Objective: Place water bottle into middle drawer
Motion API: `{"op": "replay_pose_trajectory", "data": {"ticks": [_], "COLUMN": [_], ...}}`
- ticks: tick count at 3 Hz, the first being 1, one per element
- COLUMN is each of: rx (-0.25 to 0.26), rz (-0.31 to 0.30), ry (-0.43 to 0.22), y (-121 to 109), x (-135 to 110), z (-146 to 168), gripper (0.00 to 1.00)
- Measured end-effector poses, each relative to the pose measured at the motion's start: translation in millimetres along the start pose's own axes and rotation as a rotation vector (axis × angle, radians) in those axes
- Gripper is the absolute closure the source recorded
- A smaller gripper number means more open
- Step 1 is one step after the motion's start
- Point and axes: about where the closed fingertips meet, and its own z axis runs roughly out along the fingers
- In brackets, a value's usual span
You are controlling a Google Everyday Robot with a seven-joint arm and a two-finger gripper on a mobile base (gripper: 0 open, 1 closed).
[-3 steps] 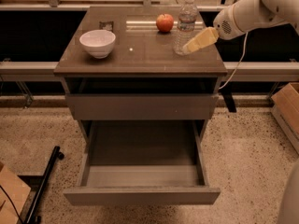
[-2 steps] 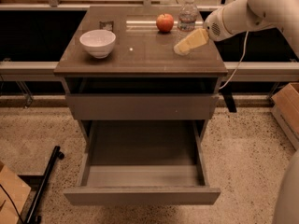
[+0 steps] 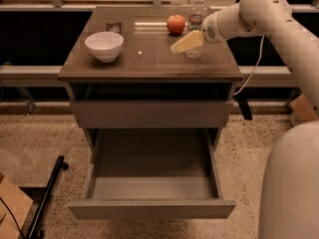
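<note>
The water bottle (image 3: 198,15), clear with a white cap, stands upright on the cabinet top at the back right, just right of a red apple (image 3: 175,24). My gripper (image 3: 186,42), with yellowish tips, is at the bottle's lower part, in front of it and slightly to its left, and hides part of the body. The arm reaches in from the upper right. The middle drawer (image 3: 152,209) is pulled fully out below the closed upper drawer front (image 3: 149,113). Its smooth grey inside has nothing in it.
A white bowl (image 3: 104,45) sits on the left of the cabinet top (image 3: 149,66). A small dark square object (image 3: 113,27) lies behind it. A black bar (image 3: 47,195) and a cardboard box (image 3: 10,210) are on the floor at left. The robot's white body (image 3: 291,183) fills the lower right.
My gripper has moved left across the front of the bottle's lower part. The bottle has shifted slightly left; the apple, bowl and drawer have stayed in place.
</note>
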Motion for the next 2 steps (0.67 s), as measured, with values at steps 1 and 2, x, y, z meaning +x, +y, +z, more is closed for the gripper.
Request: {"op": "replay_pose_trajectory", "data": {"ticks": [1, 2], "rx": [0.035, 0.084], "rz": [0.076, 0.149], "ry": [-0.035, -0.070], "y": [-20, -42], "x": [4, 13], "z": [23, 33], "gripper": [0.16, 0.41]}}
